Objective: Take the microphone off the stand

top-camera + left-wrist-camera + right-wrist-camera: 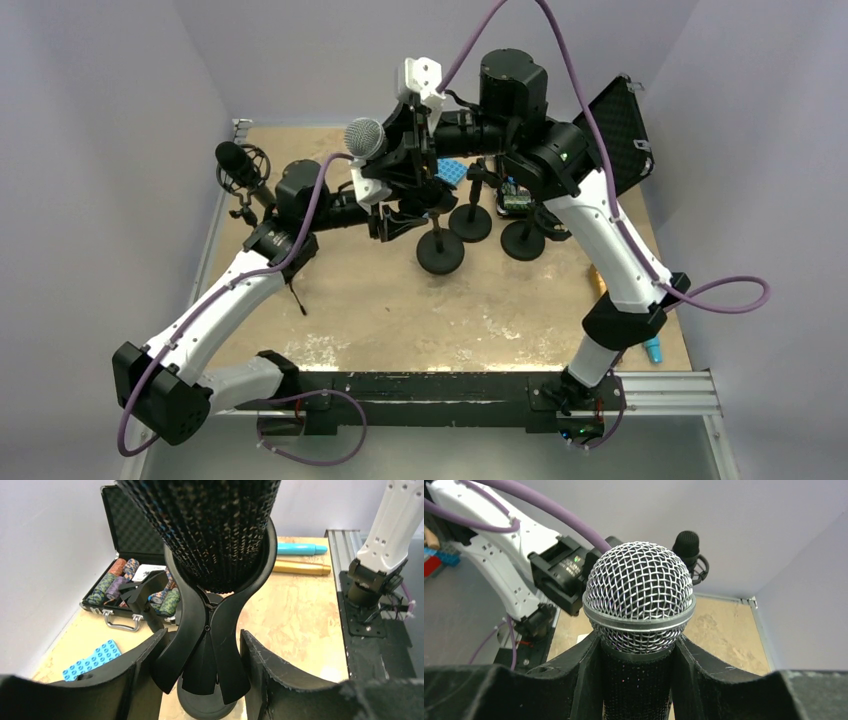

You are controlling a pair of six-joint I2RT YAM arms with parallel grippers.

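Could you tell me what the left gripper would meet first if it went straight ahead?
The stand clip, already held between its fingers and cradling the microphone just above; what it would meet beyond that is unclear.

In the left wrist view, the top edge cut off the microphone (215,530) with its dark glittery handle, and the bottom edge clipped the round base of the black forked stand (220,645). The left gripper (204,634) held that stand. The stand hid part of the open black case (135,525) of poker chips. From the right wrist, the right gripper (636,640) covered the handle's sides, and the silver mesh head half hid a black shock-mounted microphone (686,545).
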